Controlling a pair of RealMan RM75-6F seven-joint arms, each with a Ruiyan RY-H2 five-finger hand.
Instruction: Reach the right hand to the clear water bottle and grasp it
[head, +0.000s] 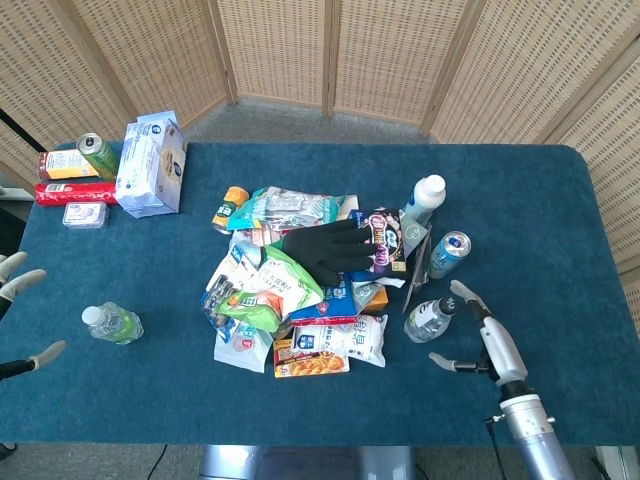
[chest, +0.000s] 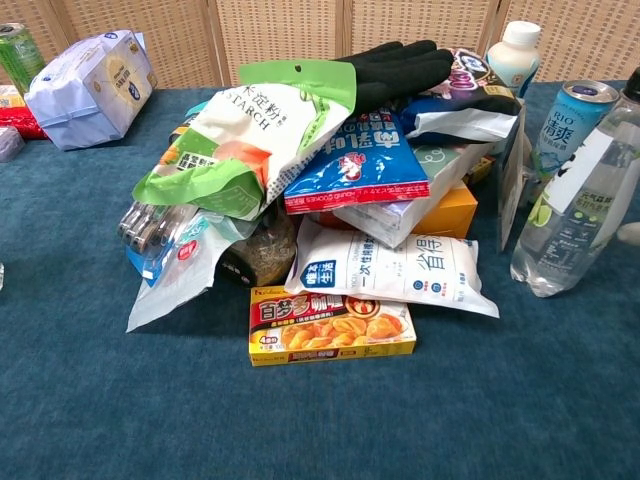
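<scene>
Clear water bottle (head: 431, 319) stands just beside the right hand (head: 487, 340), whose fingers (head: 466, 296) spread, empty.

A blue-carpeted worktop (head: 520, 190) carries a heap of snack packets at its middle. A black glove (head: 325, 248) lies on top of the heap, above a green-topped starch bag (chest: 245, 130) and a blue packet (chest: 360, 160). At the front of the heap a white pouch (chest: 400, 270) rests just behind a yellow curry box (chest: 330, 325). To the right stand a white-capped bottle (head: 424, 195) and a blue drink can (head: 449, 251). At the far left corner sit a pale blue tissue pack (head: 150, 165), a green can (head: 97, 155) and a red box (head: 75, 192). A small green-labelled bottle (head: 112, 323) lies alone near the left edge. Woven screens (head: 330, 50) stand behind.
</scene>
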